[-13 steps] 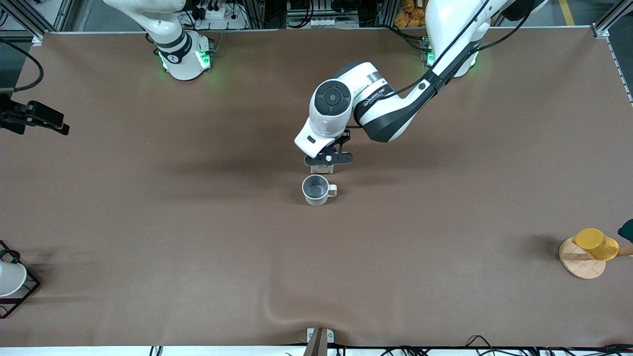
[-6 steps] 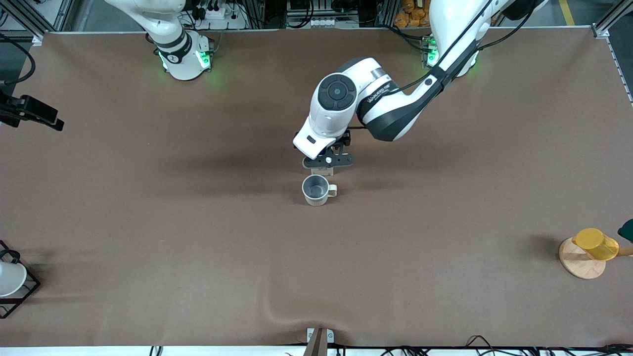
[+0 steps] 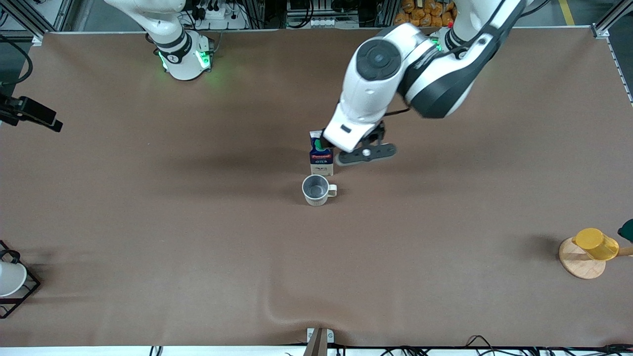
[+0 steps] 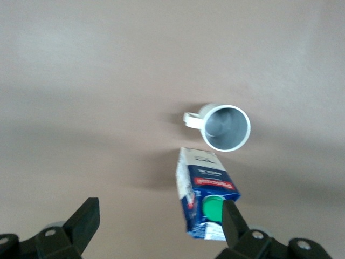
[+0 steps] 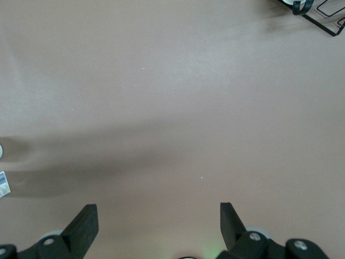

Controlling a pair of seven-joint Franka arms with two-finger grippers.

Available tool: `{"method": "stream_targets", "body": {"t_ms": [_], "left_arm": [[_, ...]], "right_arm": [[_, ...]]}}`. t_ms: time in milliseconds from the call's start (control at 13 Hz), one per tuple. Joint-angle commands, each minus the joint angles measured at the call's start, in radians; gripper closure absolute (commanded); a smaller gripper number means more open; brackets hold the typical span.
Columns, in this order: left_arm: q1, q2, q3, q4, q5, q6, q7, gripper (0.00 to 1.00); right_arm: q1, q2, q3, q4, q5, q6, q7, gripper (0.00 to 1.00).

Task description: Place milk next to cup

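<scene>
The milk [image 3: 321,155], a dark blue carton with a green cap, stands upright on the table. It is just farther from the front camera than the off-white cup [image 3: 316,190], with a small gap between them. My left gripper [image 3: 352,143] is open and empty, raised over the table beside the milk, toward the left arm's end. In the left wrist view the milk [image 4: 207,199] sits by one finger of that gripper [image 4: 159,216], with the cup [image 4: 226,127] past it. My right gripper [image 3: 32,116] waits open over the right arm's end of the table and also shows in the right wrist view [image 5: 156,218].
A yellow cup [image 3: 596,243] hangs on a wooden stand [image 3: 581,262] at the left arm's end. A white cup [image 3: 9,279] in a black wire rack [image 3: 27,291] stands at the right arm's end, and the rack [image 5: 323,11] shows in the right wrist view.
My left gripper has let go of the milk, risen and drawn back toward its base, uncovering the carton. The milk stays standing by the cup. The right arm has barely moved.
</scene>
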Motion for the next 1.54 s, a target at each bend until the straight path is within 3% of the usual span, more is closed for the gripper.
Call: {"method": "stream_targets", "body": {"t_ms": [0,462,615,923,1077,1462], "left_arm": [[0.077,-0.104,0.006,-0.037,0.033,-0.031,-0.024,0.00],[0.229,-0.187,0.016,-0.077,0.026,-0.081,0.191,0.00],[0.224,-0.218,0.098,-0.076,-0.011,-0.108,0.316,0.00],[0.238,-0.317,0.192,-0.080,-0.084,-0.173,0.563,0.00],[0.235,-0.377,0.296,-0.094,-0.169,-0.194,0.727,0.00],[0.235,-0.420,0.466,-0.076,-0.172,-0.259,1.086,0.00]], "right_arm": [[0.038,-0.015,-0.018,0.013,-0.002,-0.016,0.014,0.00],[0.039,-0.033,-0.021,0.013,0.001,-0.020,-0.079,0.00],[0.054,-0.032,-0.024,0.011,-0.003,-0.016,-0.085,0.00],[0.062,-0.030,-0.024,0.002,-0.010,-0.016,-0.122,0.00],[0.056,-0.030,-0.026,0.001,-0.008,-0.032,-0.196,0.00],[0.056,-0.047,-0.034,-0.022,-0.004,-0.072,-0.198,0.00]]}}
